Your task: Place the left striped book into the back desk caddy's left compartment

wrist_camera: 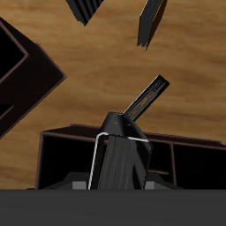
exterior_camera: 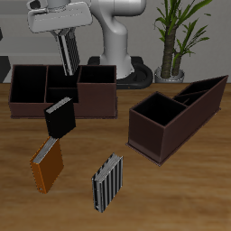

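The left striped book [exterior_camera: 108, 181], grey with dark stripes, is held in my gripper; another striped book stands upright near the table's front edge; it also shows in the wrist view [wrist_camera: 88, 7]. The back desk caddy [exterior_camera: 97, 106] is a long low maroon-brown box at the table's back; its front wall shows in the wrist view [wrist_camera: 190, 141]. Its narrow end cell [exterior_camera: 28, 83] is black-lined and holds nothing. My gripper [exterior_camera: 69, 69] hangs over the caddy's middle cells, holding the left striped book. Its fingers [wrist_camera: 124, 141] look closed on the book.
A black book [exterior_camera: 59, 115] stands tilted just in front of the caddy, below my gripper, also in the wrist view [wrist_camera: 148, 93]. An orange book [exterior_camera: 45, 164] stands nearer the front edge. A dark caddy with a slanted divider [exterior_camera: 176, 113] sits beside them. A potted plant [exterior_camera: 176, 36] stands at the back.
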Tool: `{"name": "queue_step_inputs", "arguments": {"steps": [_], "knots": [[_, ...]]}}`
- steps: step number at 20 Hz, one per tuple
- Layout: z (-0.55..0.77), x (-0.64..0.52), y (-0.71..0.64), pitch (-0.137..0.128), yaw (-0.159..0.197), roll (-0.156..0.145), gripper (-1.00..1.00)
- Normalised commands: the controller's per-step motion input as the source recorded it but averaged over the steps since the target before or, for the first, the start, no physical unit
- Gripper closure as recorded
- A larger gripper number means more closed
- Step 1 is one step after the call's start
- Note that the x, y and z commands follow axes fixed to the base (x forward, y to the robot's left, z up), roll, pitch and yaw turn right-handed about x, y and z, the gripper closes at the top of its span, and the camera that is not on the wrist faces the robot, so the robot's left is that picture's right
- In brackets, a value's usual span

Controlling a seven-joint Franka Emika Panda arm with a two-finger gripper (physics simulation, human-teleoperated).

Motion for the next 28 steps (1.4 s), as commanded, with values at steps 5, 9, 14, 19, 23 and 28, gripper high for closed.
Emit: {"name": "queue_step_inputs", "arguments": {"steps": [5, 9, 14, 19, 23, 28], "knots": [[0.00, -0.23, -0.31, -0.005, 0.011, -0.014, 1.00], [-0.02, -0.32, -0.49, -0.004, 0.000, -0.056, 1.00], [0.01, -0.22, -0.44, -0.009, -0.004, -0.057, 1.00], [0.03, -0.15, -0.65, -0.010, -0.049, -0.082, 1.00], [0.02, -0.08, -0.65, -0.001, -0.027, -0.094, 1.00], [-0.03, -0.07, -0.62, -0.004, -0.073, -0.119, 1.00]]}}
